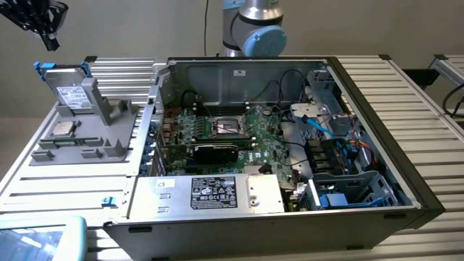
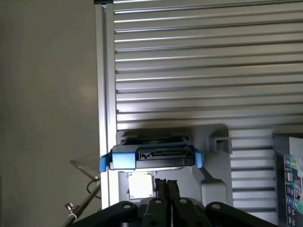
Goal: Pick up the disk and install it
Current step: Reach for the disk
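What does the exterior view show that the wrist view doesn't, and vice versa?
Exterior: open computer case with motherboard and power-supply box; CPU chip on the grey fixture. Wrist: the disk's connector edge; gripper fingers shut, holding nothing. Both: disk standing in the fixture on the slatted table, gripper apart from it.

A plain pale wall (image 1: 130, 27) runs behind a desk (image 1: 413, 114) of ribbed silver metal slats, evenly lit. In the wrist view a dull grey floor (image 2: 47, 94) lies beside the desk's edge
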`<state>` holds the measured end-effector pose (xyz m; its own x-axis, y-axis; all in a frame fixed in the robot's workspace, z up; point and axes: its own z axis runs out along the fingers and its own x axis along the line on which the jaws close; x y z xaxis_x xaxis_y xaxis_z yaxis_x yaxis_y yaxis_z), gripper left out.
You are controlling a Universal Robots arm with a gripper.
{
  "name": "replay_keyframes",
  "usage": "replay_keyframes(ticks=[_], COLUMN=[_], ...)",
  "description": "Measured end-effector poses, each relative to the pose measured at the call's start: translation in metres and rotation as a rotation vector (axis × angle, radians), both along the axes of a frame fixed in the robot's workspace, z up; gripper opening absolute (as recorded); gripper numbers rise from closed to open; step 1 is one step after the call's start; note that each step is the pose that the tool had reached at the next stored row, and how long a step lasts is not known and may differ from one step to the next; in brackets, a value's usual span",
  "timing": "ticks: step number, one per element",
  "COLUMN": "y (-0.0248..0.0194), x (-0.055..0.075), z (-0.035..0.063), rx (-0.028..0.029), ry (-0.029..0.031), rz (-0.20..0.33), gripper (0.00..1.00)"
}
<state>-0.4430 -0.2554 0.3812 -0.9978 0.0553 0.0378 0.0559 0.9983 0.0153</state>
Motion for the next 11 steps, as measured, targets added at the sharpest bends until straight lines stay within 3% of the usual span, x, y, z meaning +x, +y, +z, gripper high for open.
replay_keyframes(ticks=[6, 11], y=[0.0082, 0.0105], x=[-0.0074, -0.0096], z=[-0.0015, -0.002], rx=[-0.0037, -0.0038], ry=[0.0002, -0.0002], rz=[0.022, 0.068], gripper=[0.11, 0.11])
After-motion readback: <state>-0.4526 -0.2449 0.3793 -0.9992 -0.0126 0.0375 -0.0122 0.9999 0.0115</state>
